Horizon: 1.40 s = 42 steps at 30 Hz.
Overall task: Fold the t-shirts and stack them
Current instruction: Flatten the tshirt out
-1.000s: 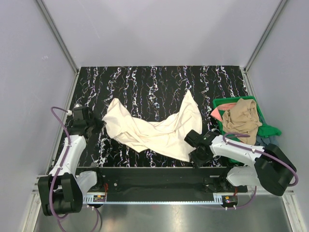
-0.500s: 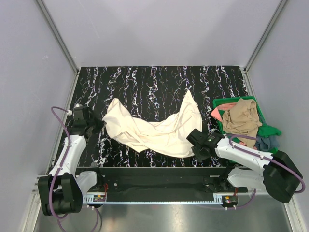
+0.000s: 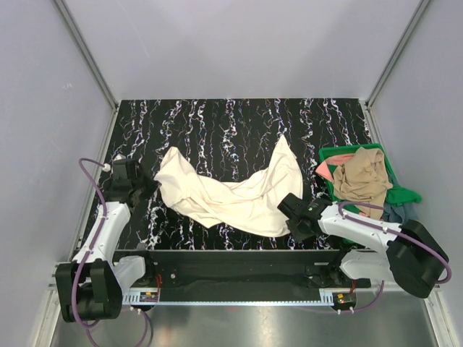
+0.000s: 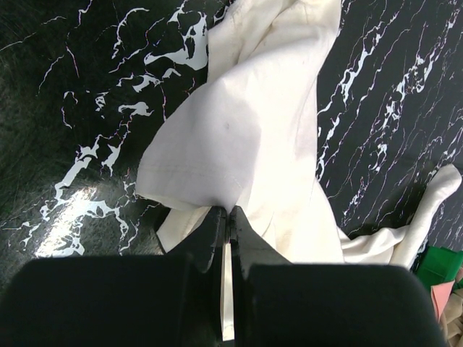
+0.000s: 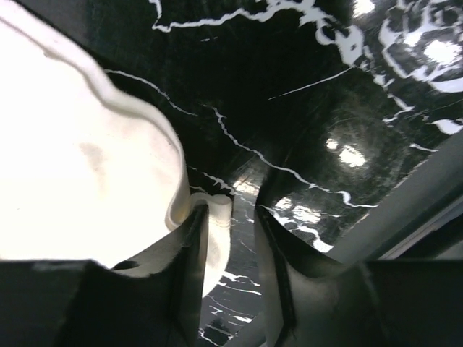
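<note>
A large cream t-shirt point(image 3: 231, 195) lies crumpled across the middle of the black marbled table. My left gripper point(image 3: 148, 184) is shut on its left edge; in the left wrist view the fingers pinch the cloth's hem point(image 4: 228, 211) and the shirt point(image 4: 246, 123) spreads away from them. My right gripper point(image 3: 291, 221) is at the shirt's near right corner. In the right wrist view it point(image 5: 231, 217) is open, with the shirt's edge point(image 5: 214, 217) lying between the fingers against the left one. A tan shirt point(image 3: 362, 177), a salmon-pink one point(image 3: 323, 168) and a grey-blue one point(image 3: 396, 212) lie heaped at the right.
A green plastic bin point(image 3: 394, 181) at the table's right edge holds the heap of other shirts. A black rail point(image 3: 231, 260) runs along the near edge just on the near side of my right gripper. Grey walls enclose the table on three sides.
My right gripper has shifted slightly at the shirt's near right corner, and that corner has drawn in a little. The left arm has hardly moved.
</note>
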Available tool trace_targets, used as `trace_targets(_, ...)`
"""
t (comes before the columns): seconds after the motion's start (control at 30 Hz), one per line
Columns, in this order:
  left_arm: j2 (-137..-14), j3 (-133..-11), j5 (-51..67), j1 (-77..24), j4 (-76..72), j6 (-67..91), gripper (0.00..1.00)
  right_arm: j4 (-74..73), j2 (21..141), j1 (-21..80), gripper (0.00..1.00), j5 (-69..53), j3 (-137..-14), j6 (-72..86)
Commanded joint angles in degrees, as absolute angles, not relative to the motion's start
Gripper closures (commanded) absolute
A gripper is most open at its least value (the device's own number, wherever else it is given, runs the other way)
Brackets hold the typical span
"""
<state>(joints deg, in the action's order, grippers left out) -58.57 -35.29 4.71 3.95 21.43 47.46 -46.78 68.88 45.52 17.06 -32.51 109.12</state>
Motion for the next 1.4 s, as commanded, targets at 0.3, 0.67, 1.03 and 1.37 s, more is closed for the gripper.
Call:
trace_targets(0.3,-63.28,-39.9,0.18,-2.89,20.57,45.97,1.0,-56.12,64.7,45.18,1.0,33.82,-42.42,100.21)
trace_targets(0.67,-74.86,-43.59,-7.91,-17.04,21.09,45.09,0.95,-68.37,46.95,40.79,1.0,49.3,-48.34,93.26)
trace_targets(1.03,-71.55,-50.37,-13.18,-16.62,32.34,38.93,0.49,-68.82,47.28,35.68,1.0,49.31,-50.18,88.07)
trace_targets(1.37,-65.76,-38.15,-10.1,-6.25,32.87,52.71,0.48,-64.51,44.03,35.68,1.0,46.32,-47.64,85.61)
